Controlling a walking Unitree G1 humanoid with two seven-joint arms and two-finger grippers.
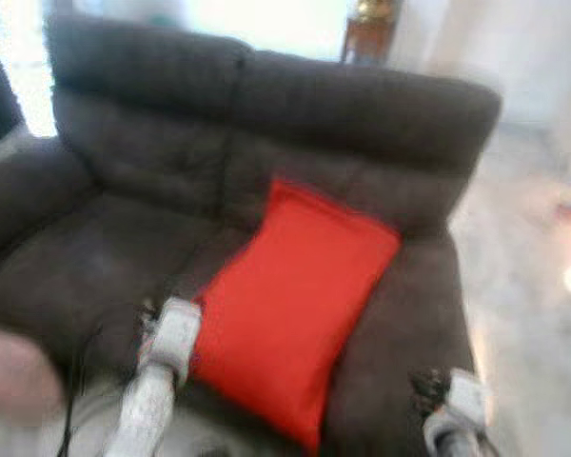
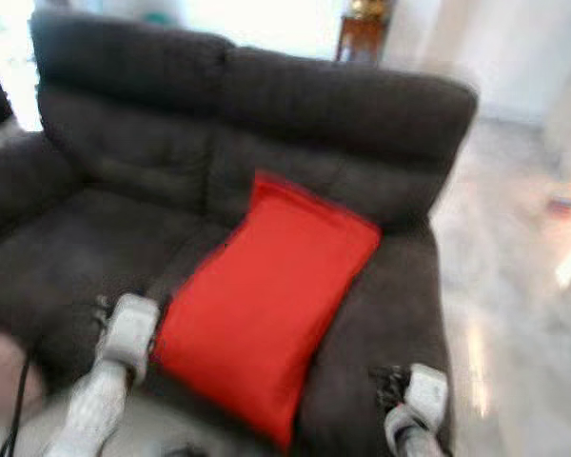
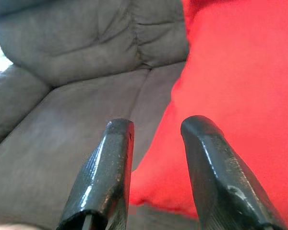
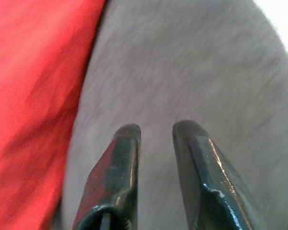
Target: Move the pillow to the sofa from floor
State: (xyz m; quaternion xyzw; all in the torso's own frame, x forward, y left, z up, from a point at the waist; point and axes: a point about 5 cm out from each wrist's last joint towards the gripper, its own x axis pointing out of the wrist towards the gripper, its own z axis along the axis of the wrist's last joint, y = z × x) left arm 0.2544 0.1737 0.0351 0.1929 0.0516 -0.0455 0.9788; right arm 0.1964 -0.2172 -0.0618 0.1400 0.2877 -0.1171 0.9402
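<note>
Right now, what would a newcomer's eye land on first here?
The bright red pillow stands out, lying tilted on the right seat of the dark sofa with its top corner against the backrest. Both pincers are open and empty: the left pincer beside the pillow's lower edge, the right pincer over the armrest.

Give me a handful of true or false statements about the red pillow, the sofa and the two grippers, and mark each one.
1. The red pillow lies on the dark sofa. True.
2. The pillow is on the floor beside the sofa. False: it rests on the seat, its top leaning against the backrest.
3. The left gripper is clamped on the pillow. False: its fingers stand apart with nothing between them, beside the pillow's edge.
4. The right gripper is over the sofa fabric next to the pillow, holding nothing. True.
5. The pillow sits toward the sofa's right end. True.
</note>
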